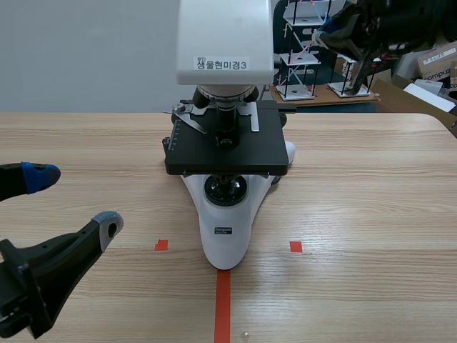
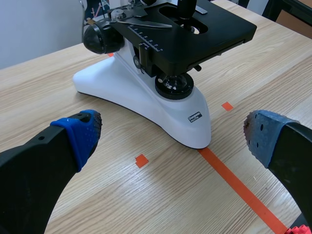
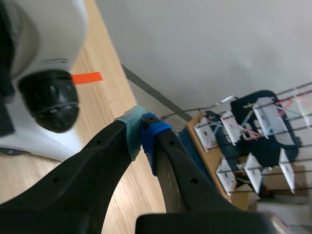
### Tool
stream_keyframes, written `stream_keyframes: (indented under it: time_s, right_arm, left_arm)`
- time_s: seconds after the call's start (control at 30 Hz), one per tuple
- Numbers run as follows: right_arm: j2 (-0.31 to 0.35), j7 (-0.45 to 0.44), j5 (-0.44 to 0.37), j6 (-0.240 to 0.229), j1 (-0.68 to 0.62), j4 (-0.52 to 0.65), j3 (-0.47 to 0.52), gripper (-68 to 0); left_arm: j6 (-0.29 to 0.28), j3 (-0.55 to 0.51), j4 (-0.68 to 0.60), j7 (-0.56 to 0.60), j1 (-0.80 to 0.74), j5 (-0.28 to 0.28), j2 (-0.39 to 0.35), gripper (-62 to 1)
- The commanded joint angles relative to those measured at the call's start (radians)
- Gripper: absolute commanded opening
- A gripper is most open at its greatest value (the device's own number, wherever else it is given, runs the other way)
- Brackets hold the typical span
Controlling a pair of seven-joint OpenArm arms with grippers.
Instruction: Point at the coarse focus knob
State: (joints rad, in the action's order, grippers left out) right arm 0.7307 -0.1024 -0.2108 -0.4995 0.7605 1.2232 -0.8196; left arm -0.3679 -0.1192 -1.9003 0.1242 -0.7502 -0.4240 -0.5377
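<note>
Landmark: the microscope [image 1: 225, 143], white-bodied with a black stage, stands in the middle of the bench [image 1: 371, 186] with the nose of its base toward the robot.

Coarse focus knob: the black knurled coarse focus knob [image 3: 48, 100] sits low on the microscope's right flank, behind the stage. A twin knob [image 2: 100, 39] sits on the microscope's left flank.

Left gripper: the left gripper [image 1: 75, 200] is low in front of the microscope and off to its left. Its fingers are spread wide with nothing between them, and it is well apart from the base.

Right gripper: the right gripper [image 3: 142, 127] is raised beside the microscope, off to its right, above stage level. Its two pads are pressed together on nothing, a narrow tip fit for pointing.

Gripper to knob: in the right wrist view the knob lies beside the closed tip, on the grey-green pad's side and clearly apart from it. The tip aims past the knob rather than at it.

Step in hand: this looks like the approach. The right arm seems the one chosen to point, and nothing is indicated yet.

Next move: the right arm likely needs to come down toward the microscope's right flank and turn until the closed tip lines up on the knurled rim. It should end just beside the larger inner knob, not the smaller outer dial, and should not nudge the microscope.
</note>
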Motion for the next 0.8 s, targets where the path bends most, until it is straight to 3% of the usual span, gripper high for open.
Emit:
stream_keyframes:
  time_s: [0.0, 0.4, 0.77]
  right_arm:
    - [-0.006, 0.001, -0.011, 0.008, 0.024, 0.002, 0.000, -66.5]
    - [-0.021, 0.007, -0.029, 0.008, 0.026, -0.003, -0.001, -66.5]
    - [0.011, -0.023, -0.050, -0.003, 0.026, -0.003, -0.001, -66.5]
  left_arm:
    - [-0.001, -0.003, -0.023, 0.014, 0.000, -0.006, 0.003, 1.0]
    - [-0.001, -0.003, -0.023, 0.014, 0.000, -0.006, 0.003, 1.1]
    - [-0.001, -0.003, -0.023, 0.014, 0.000, -0.006, 0.003, 1.1]
